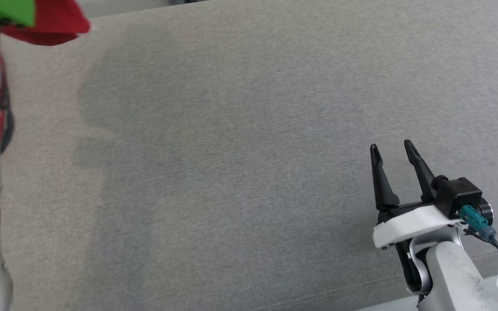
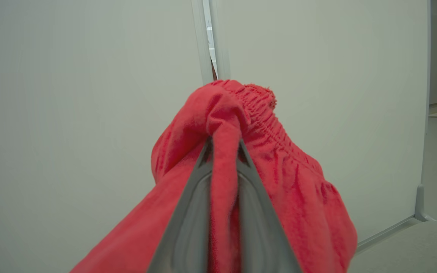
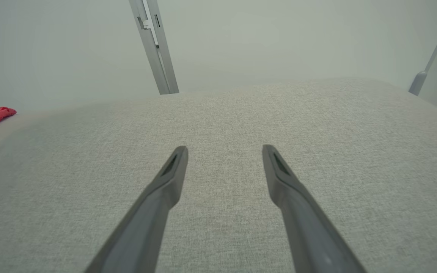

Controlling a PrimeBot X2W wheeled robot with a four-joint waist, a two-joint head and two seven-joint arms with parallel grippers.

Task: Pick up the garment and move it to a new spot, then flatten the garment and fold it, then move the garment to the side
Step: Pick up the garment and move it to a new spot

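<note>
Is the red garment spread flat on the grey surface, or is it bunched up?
Bunched up. The left gripper is shut on a fold of the red garment near its elastic band; the cloth hangs crumpled.

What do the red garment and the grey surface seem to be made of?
The red garment: probably soft cotton-like knit, matte and slightly fuzzy, with a gathered elastic band. The grey surface: woven cloth, matte, with fine speckled weave and a stitched seam; likely upholstery.

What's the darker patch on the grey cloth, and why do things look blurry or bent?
Head view: a soft shadow on the grey surface. Left wrist view: left pincer fingers blurred, red garment sharp. Right wrist view: wide lens bows the surface's far edge.
</note>
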